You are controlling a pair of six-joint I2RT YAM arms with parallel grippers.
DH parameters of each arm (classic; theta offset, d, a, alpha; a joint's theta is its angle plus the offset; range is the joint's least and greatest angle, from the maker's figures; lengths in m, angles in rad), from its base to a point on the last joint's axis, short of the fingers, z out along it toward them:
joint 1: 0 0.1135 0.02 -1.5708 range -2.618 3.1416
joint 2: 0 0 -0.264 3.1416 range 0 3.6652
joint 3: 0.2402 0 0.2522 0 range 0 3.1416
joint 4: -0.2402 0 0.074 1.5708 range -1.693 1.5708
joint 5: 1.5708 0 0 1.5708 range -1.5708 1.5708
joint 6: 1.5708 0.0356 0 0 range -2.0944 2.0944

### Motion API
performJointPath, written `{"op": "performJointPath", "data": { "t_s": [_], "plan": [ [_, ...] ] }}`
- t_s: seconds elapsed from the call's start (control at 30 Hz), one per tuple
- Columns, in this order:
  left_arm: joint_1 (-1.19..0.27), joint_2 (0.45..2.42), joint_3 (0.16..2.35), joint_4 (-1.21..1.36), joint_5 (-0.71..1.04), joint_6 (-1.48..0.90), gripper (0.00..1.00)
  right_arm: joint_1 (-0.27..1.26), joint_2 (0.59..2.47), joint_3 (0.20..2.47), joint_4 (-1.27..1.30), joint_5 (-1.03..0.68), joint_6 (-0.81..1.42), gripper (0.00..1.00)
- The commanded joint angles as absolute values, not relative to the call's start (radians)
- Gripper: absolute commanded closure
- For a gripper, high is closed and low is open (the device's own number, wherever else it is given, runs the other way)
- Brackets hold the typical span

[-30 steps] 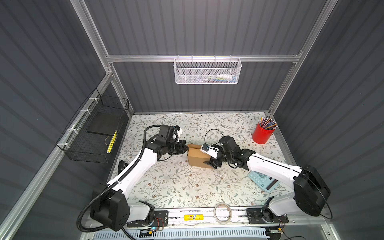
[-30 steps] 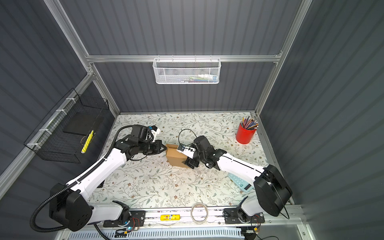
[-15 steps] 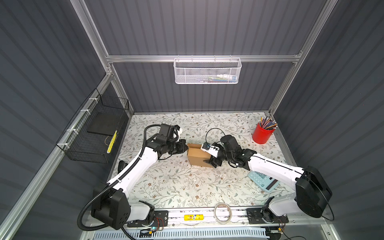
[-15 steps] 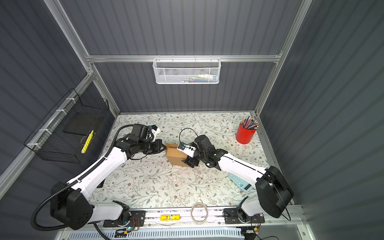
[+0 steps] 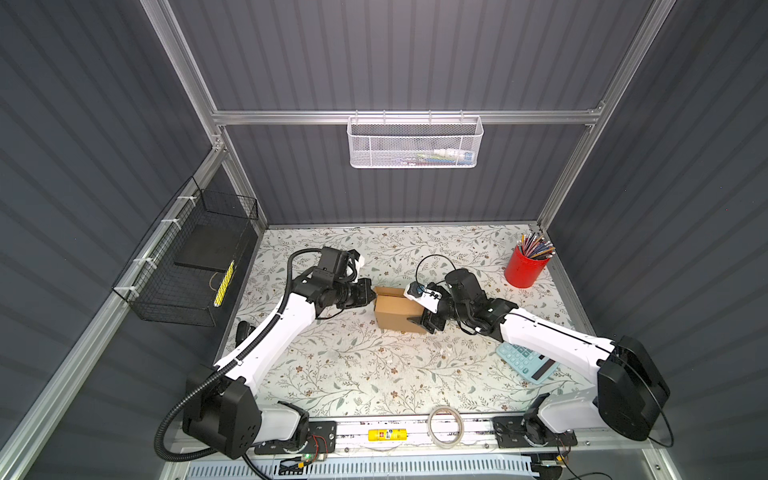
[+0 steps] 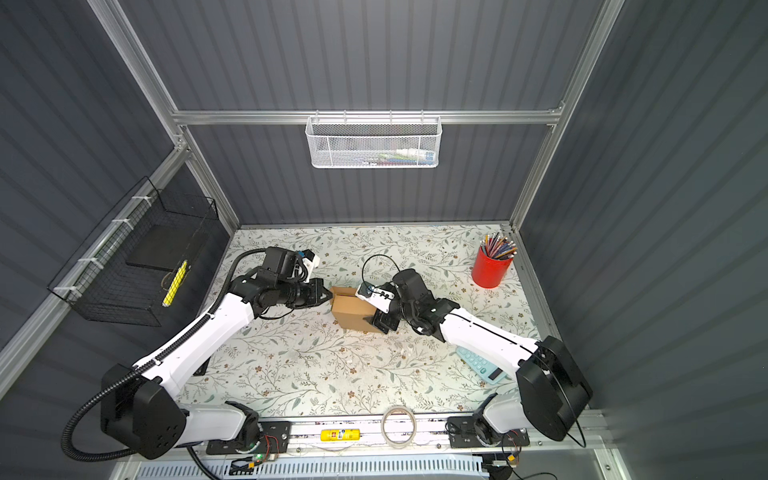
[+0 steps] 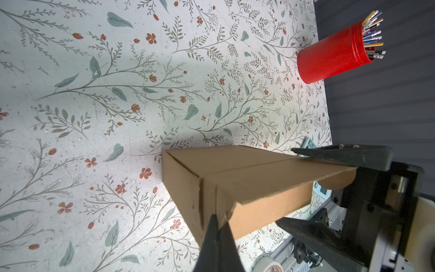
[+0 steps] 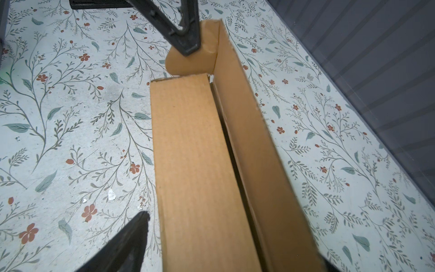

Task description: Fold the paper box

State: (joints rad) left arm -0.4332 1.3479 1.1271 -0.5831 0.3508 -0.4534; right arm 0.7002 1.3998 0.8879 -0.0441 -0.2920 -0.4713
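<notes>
The paper box [image 5: 397, 313] [image 6: 353, 313] is a folded brown cardboard mailer standing on a long edge mid-table. One long flap [image 8: 249, 141] stands slightly ajar, and a rounded tab [image 8: 188, 63] sticks out at the box's left end. My left gripper [image 5: 372, 296] [image 6: 329, 296] [image 7: 217, 226] is shut, its tip pressed against that end beside the tab. My right gripper [image 5: 424, 316] [image 6: 380, 316] [image 8: 235, 235] straddles the other end, open wide. A gap shows between its near finger [image 8: 131, 235] and the cardboard.
A red pencil cup [image 5: 524, 268] stands at the back right. A teal calculator [image 5: 525, 361] lies under the right arm. A tape roll [image 5: 446, 426] rests on the front rail. A black wire basket [image 5: 195, 266] hangs on the left wall, a white one [image 5: 415, 143] on the back.
The right gripper has edged slightly further along the box. The left gripper and the box stay almost still.
</notes>
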Motion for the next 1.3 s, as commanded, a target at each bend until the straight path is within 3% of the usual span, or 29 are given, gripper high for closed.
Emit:
{"op": "performJointPath", "data": {
  "t_s": [0.0, 1.27],
  "plan": [
    [-0.433, 1.359, 1.162, -0.597, 0.357, -0.447, 1.00, 0.696, 1.388, 0.873, -0.031, -0.307, -0.458, 0.20],
    [-0.434, 1.408, 1.223, -0.646, 0.364, -0.468, 1.00, 0.695, 1.422, 0.896, -0.029, -0.321, -0.446, 0.17]
  ]
}}
